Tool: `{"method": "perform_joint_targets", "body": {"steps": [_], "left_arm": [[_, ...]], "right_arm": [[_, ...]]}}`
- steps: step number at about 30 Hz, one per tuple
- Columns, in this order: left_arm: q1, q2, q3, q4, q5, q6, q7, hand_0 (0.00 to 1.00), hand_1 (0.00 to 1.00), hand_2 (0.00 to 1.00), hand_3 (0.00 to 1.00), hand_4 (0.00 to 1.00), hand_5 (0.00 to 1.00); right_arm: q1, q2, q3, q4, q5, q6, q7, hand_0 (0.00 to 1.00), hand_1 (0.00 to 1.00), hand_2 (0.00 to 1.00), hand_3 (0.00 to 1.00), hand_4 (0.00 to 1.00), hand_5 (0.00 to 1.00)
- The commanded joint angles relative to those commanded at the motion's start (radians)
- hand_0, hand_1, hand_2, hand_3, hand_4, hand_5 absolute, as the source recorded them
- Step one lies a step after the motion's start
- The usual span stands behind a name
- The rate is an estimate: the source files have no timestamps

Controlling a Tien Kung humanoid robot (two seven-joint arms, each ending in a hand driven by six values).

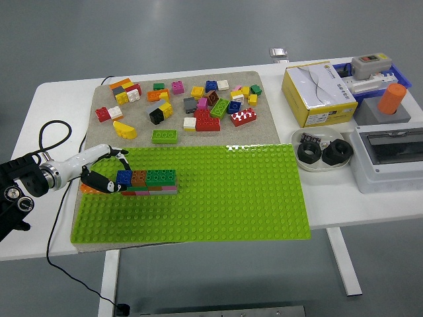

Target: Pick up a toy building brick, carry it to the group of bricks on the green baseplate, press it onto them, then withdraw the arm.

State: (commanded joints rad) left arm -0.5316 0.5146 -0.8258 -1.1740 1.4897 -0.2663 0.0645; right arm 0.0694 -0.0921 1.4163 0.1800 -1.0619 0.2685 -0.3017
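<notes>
Robot hand (104, 170) curled around blue brick (123, 177).

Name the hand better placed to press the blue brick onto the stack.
Left. The left hand already sits at the blue brick on the stack's left end; the right arm is out of view.

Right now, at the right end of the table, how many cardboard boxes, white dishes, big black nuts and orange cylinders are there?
cardboard box: 1
white dish: 1
big black nuts: 2
orange cylinder: 1
Total: 5
</notes>
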Motion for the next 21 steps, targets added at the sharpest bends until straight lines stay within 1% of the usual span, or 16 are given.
{"method": "perform_joint_targets", "body": {"steps": [2, 3, 21], "left_arm": [[0.001, -0.002, 0.000, 0.001, 0.002, 0.000, -0.001, 0.975, 0.984, 0.956, 0.543, 0.642, 0.002], [0.001, -0.003, 0.000, 0.001, 0.002, 0.001, -0.001, 0.973, 0.984, 0.960, 0.554, 0.608, 0.002], [0.004, -0.002, -0.001, 0.003, 0.008, 0.003, -0.005, 0.971, 0.982, 0.962, 0.567, 0.623, 0.002]], "right_arm": [[0.000, 0.000, -0.001, 0.000, 0.001, 0.000, 0.000, 0.690, 0.696, 0.769, 0.935, 0.746, 0.998], [0.000, 0.000, -0.002, 0.000, 0.001, 0.001, 0.000, 0.690, 0.696, 0.769, 0.935, 0.746, 0.998], [0.001, -0.001, -0.007, 0.000, 0.005, 0.001, -0.001, 0.690, 0.696, 0.769, 0.935, 0.743, 0.998]]}}
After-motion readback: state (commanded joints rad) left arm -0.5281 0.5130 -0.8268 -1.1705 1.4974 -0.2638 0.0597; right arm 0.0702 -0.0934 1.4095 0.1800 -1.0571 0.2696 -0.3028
